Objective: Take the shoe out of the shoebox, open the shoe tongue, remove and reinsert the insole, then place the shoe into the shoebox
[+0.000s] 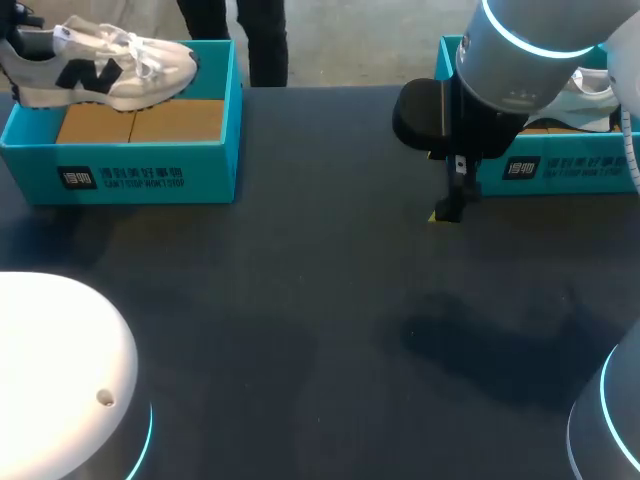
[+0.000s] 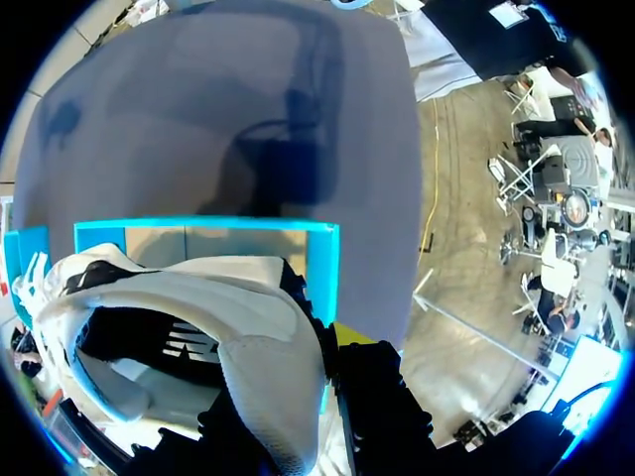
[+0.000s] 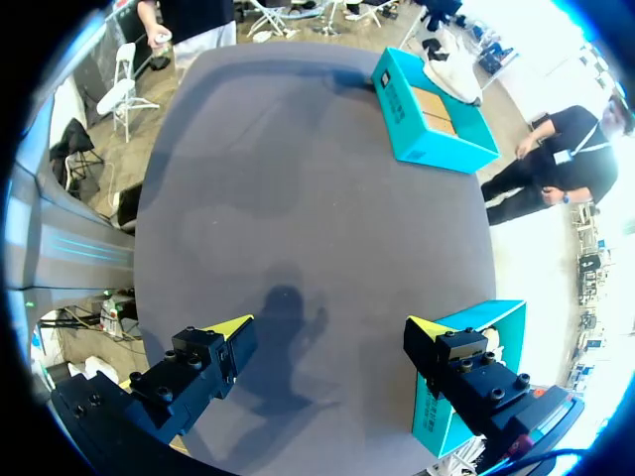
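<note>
White with dark side marks, the shoe (image 1: 110, 68) sits over the open teal shoebox (image 1: 130, 170) at your left, its heel end clamped in your left pincer (image 2: 298, 397). Your right pincer (image 3: 327, 327) hangs above the dark table (image 1: 300, 300) with its fingers wide apart, just beside a second shoebox (image 1: 560, 170).

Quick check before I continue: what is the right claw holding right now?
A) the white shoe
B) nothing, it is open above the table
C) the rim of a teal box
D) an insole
B: in the right wrist view the right claw has its fingers wide apart with only the dark table showing between them. The white shoe is over at the left shoebox.
</note>
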